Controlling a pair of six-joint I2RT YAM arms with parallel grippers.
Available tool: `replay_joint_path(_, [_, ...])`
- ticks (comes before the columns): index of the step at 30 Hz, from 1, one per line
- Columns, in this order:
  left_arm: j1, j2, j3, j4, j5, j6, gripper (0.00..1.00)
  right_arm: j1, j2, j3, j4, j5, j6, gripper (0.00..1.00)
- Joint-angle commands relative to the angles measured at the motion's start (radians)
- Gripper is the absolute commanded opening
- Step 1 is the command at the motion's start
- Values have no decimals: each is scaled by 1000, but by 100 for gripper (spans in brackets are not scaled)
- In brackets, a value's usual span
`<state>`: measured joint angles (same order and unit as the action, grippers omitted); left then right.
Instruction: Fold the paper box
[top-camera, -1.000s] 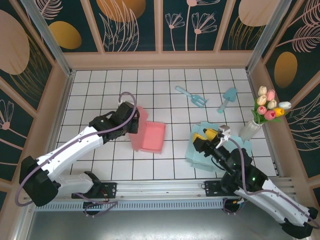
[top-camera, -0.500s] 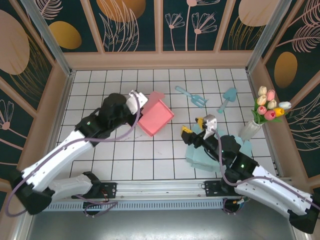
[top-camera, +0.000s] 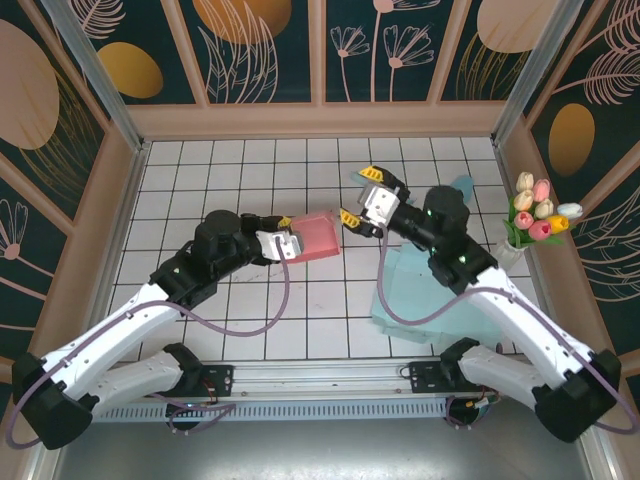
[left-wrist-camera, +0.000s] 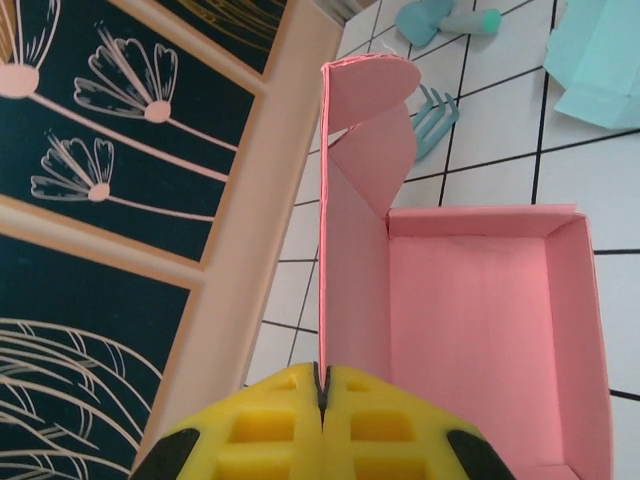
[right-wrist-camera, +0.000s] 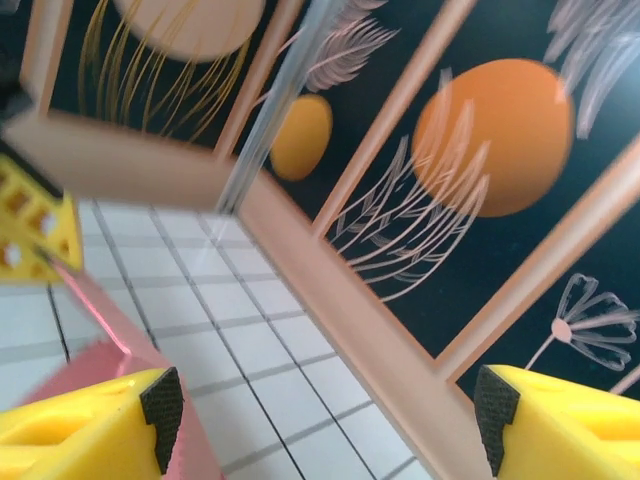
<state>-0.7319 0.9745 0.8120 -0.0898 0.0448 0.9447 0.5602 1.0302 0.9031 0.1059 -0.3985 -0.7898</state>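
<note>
Pink paper box (top-camera: 315, 236) held over the middle of the tiled table (top-camera: 200, 170).
The left claw (top-camera: 283, 244) is clamped tight on one side wall of the open tray, whose rounded flap stands at the far end. The right claw (top-camera: 362, 196) hangs spread wide just beside the box's opposite edge; whether it touches is unclear. A teal box (top-camera: 398, 298) lies nearer the right arm.
</note>
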Motion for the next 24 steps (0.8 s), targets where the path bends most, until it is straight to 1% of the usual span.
replay_joint_path(1, [7,-43,-55,121,64,109,0,-88,65,84,-177,-218,-240,78])
replay_joint_path(4, [6,-68,-100,125,96,136,0,-115,146,117,-277,-205,-370,75])
replay_joint_path(6, [6,-78,-125,122,92,153,0,-119,199,131,-308,-183,-412,74])
replay_joint_path(8, [6,-86,-148,129,79,169,0,-120,243,127,-323,-180,-453,69])
replay_joint_path(10, [7,-89,-160,141,76,175,0,-120,277,124,-343,-190,-498,61])
replay_joint_path(14, [6,-89,-166,151,103,159,0,-117,306,105,-336,-212,-521,60])
replay_joint_path(19, [6,-82,-177,160,96,161,0,-113,295,79,-336,-233,-542,60])
replay_joint_path(24, [7,-74,-175,160,102,158,0,-95,276,29,-262,-241,-539,59])
